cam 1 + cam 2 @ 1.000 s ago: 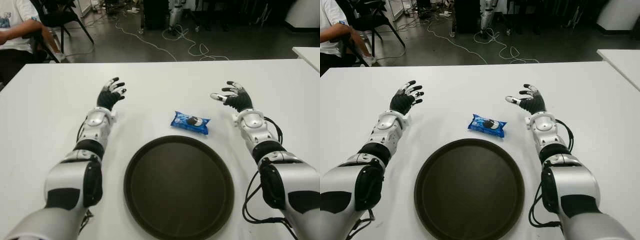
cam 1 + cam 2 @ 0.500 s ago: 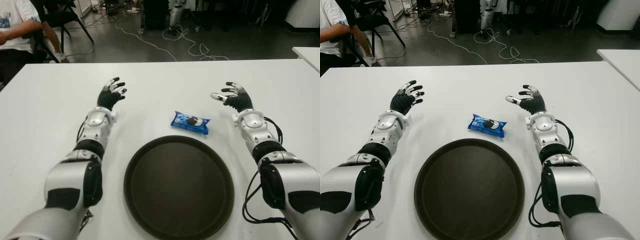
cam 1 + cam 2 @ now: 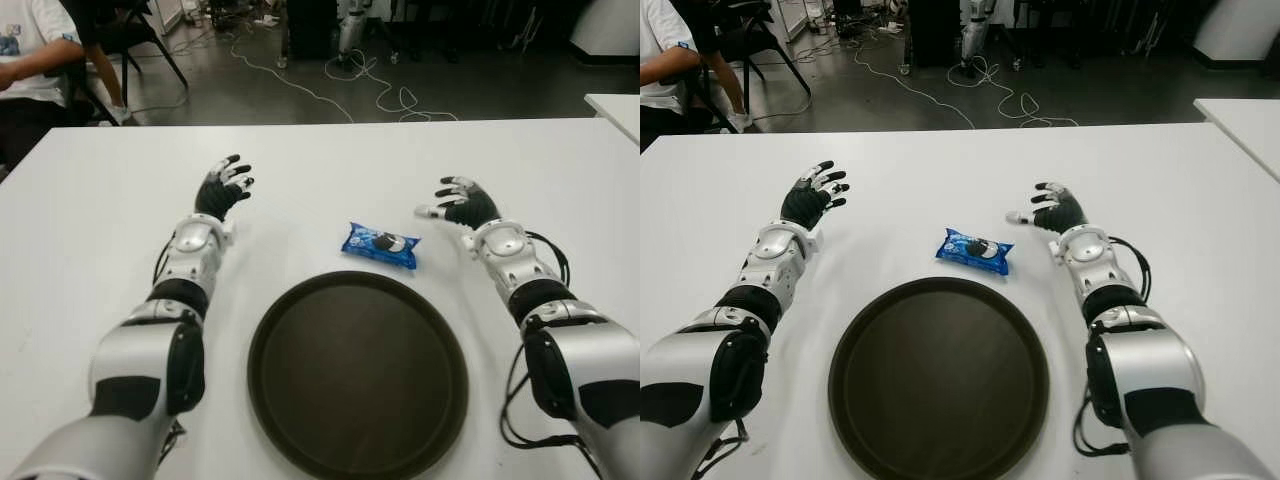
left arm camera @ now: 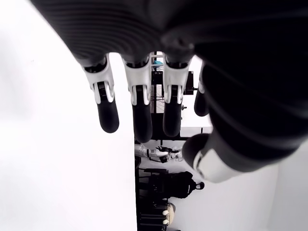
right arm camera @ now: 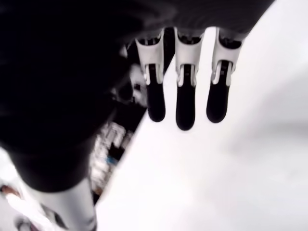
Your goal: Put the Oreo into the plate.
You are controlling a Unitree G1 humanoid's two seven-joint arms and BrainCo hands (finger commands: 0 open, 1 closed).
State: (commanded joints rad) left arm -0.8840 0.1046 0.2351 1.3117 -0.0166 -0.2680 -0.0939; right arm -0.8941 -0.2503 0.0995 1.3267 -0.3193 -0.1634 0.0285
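The right hand (image 3: 458,203) hovers over the table (image 3: 110,190) with fingers spread and holding nothing, thumb aimed toward the Oreo (image 3: 381,244) — a posture that suits a sideways approach to the packet. The blue packet lies flat on the table, near the hand on its inner side and just beyond the far rim of the plate (image 3: 270,330), not touching it. The dark round plate sits between the two forearms, so the transfer should be short. The left hand (image 3: 222,190) shows well left of the packet, fingers relaxed, empty — apparently idle.
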